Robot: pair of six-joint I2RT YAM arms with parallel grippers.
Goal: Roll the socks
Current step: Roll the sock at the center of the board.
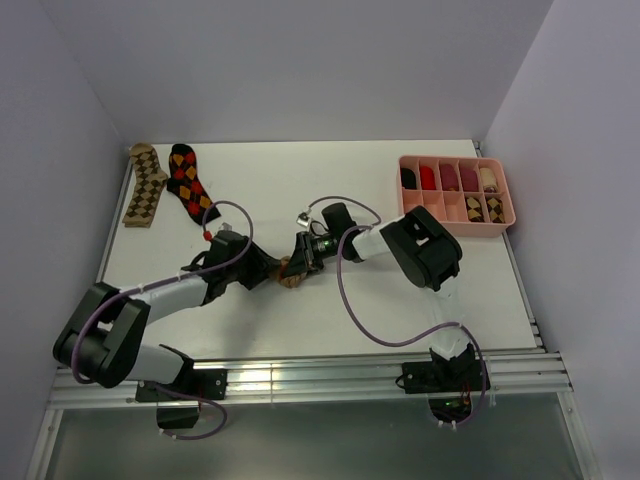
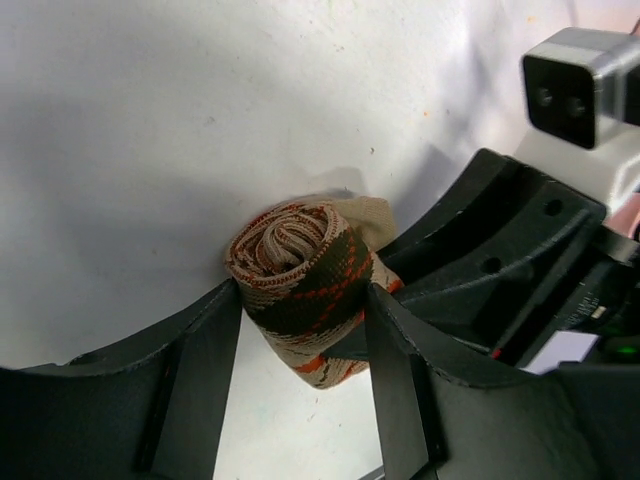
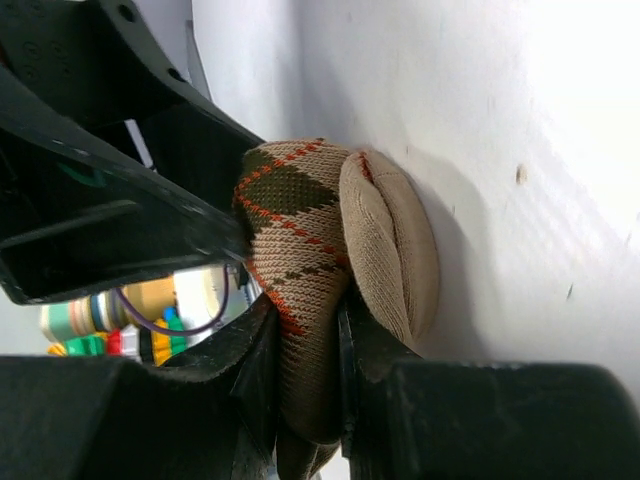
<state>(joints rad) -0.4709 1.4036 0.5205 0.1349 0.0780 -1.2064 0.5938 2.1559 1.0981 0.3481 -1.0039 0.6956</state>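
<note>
Lying flat at the table's far-left corner are the tan sock (image 1: 146, 186) and black sock (image 1: 190, 182). Mid-table, the left gripper (image 2: 303, 330) clamps the rolled beige sock (image 2: 295, 262) across its sides. The right gripper (image 3: 308, 330) pinches its fabric narrowly. A pink tray (image 1: 455, 213) sits far right.

The left arm (image 1: 168, 292) and right arm (image 1: 372, 242) share white links set between bulky black joint housings, each trailed by a thin purple cable (image 1: 343, 290). The right wrist carries a small silver-faced camera (image 2: 578, 85) and a glowing green light (image 2: 624, 350).
</note>
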